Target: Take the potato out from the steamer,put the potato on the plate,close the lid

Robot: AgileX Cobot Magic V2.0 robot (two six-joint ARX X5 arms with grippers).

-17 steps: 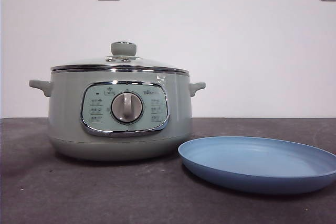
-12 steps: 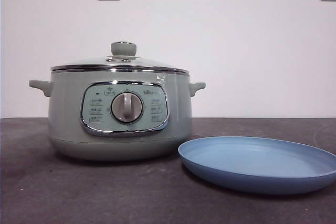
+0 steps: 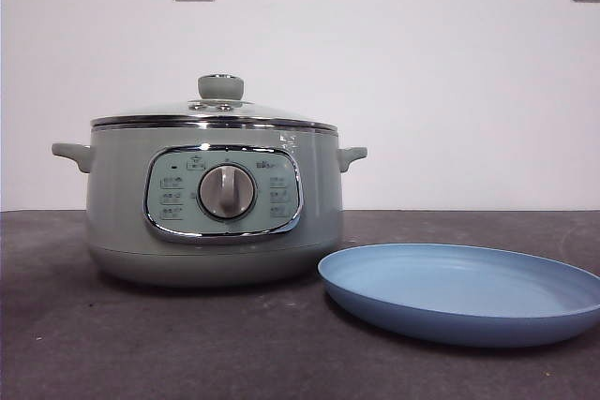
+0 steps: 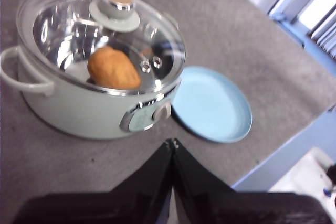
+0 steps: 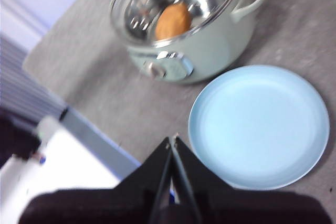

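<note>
From where I sit, none of the 3 steps has begun. The lid (image 3: 215, 111) sits closed on the steamer (image 3: 211, 203), its knob (image 3: 220, 86) untouched, and through the glass in both wrist views I see the potato (image 4: 113, 68) resting inside the pot. The plate (image 3: 461, 291) lies bare on the surface (image 3: 112, 344), just beside the steamer on the side toward the surface's near corner that shows in the left wrist view; whether the 2 touch I cannot tell, though the front view shows the plate's rim very close to the pot's base.

Both arms are high and clear of everything. My left gripper (image 4: 172, 142) hangs above the surface in front of the steamer's control panel (image 4: 148, 116), jaws pressed together and holding nothing. My right gripper (image 5: 172, 140) hangs over the surface's edge near the plate, jaws likewise together and holding nothing. Neither shows in the front view.

So everything is left, as I judge it: lift the lid off by its knob, reach in for the potato, set it on the plate, then put the lid back on the steamer.
</note>
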